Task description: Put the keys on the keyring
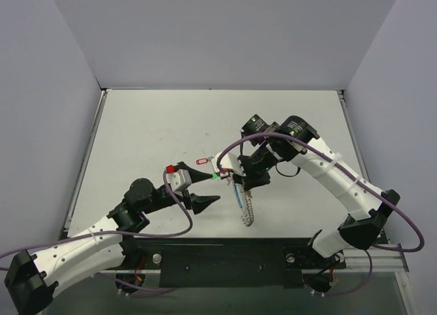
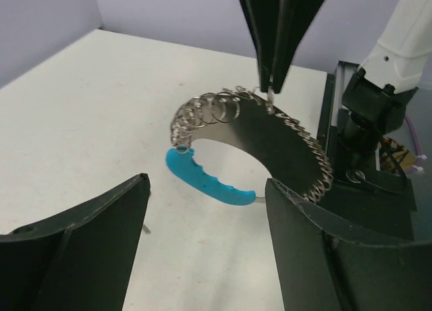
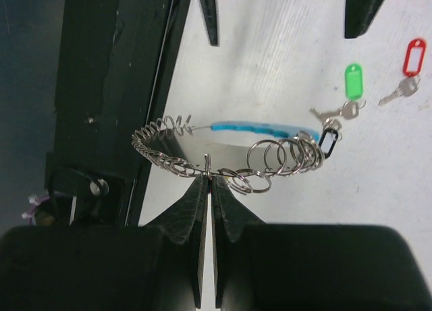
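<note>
The keyring point(image 3: 169, 164), a loop of silvery coiled wire with a blue plastic segment point(image 3: 263, 128), hangs well above the table. My right gripper point(image 3: 210, 177) is shut on its wire. A black-tagged key point(image 3: 329, 142) lies on the table beyond the loop's end by the blue segment. A green-tagged key point(image 3: 352, 82) and a red-tagged key point(image 3: 414, 57) lie on the table beyond the loop. My left gripper point(image 2: 206, 213) stands open and empty, just short of the blue segment point(image 2: 206, 181). From above, the keyring point(image 1: 246, 212) dangles under the right gripper point(image 1: 248, 188), with the left gripper point(image 1: 207, 203) to its left.
The black base plate point(image 1: 225, 257) runs along the table's near edge, under the hanging loop. White walls enclose the table on three sides. A purple cable point(image 1: 232, 147) arcs over the right wrist. The red-tagged key point(image 1: 201, 161) and green tag point(image 1: 214, 175) lie between the two arms.
</note>
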Controlling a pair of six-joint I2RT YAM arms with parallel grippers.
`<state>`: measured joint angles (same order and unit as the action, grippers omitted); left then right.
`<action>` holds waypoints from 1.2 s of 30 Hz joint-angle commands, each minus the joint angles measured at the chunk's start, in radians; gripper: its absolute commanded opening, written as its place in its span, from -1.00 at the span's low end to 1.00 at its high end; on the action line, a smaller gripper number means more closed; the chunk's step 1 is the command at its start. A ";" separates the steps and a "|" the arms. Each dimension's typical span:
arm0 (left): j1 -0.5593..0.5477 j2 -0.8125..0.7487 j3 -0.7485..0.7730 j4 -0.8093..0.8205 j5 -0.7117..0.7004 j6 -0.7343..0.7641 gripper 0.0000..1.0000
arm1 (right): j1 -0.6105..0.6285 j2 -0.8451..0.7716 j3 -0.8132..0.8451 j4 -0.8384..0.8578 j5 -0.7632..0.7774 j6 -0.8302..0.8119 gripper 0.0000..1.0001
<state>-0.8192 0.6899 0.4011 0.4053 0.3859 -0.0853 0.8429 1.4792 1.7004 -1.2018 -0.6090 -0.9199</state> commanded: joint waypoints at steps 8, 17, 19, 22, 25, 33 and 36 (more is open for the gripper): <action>-0.231 0.267 0.039 0.337 -0.197 0.107 0.34 | -0.050 0.058 0.007 -0.317 0.170 -0.125 -1.00; -0.333 0.477 0.062 0.567 -0.350 0.124 -0.02 | -0.074 0.069 0.024 -0.335 0.150 -0.145 -1.00; -0.345 0.506 0.079 0.581 -0.378 0.142 -0.10 | -0.074 0.070 0.025 -0.341 0.141 -0.151 -1.00; -0.357 0.534 0.102 0.593 -0.418 0.157 -0.19 | -0.074 0.069 0.025 -0.346 0.129 -0.157 -1.00; -0.360 0.553 0.113 0.602 -0.430 0.171 -0.23 | -0.073 0.067 0.024 -0.349 0.120 -0.158 -1.00; -0.362 0.597 0.146 0.604 -0.386 0.162 -0.34 | -0.074 0.062 0.022 -0.351 0.101 -0.160 -1.00; -0.362 0.611 0.151 0.607 -0.386 0.159 -0.37 | -0.074 0.064 0.030 -0.352 0.098 -0.161 -1.00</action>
<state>-1.1767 1.2831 0.5022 0.9466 -0.0101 0.0746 0.7719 1.5475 1.7008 -1.2984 -0.4808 -1.0687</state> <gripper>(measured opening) 0.331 0.005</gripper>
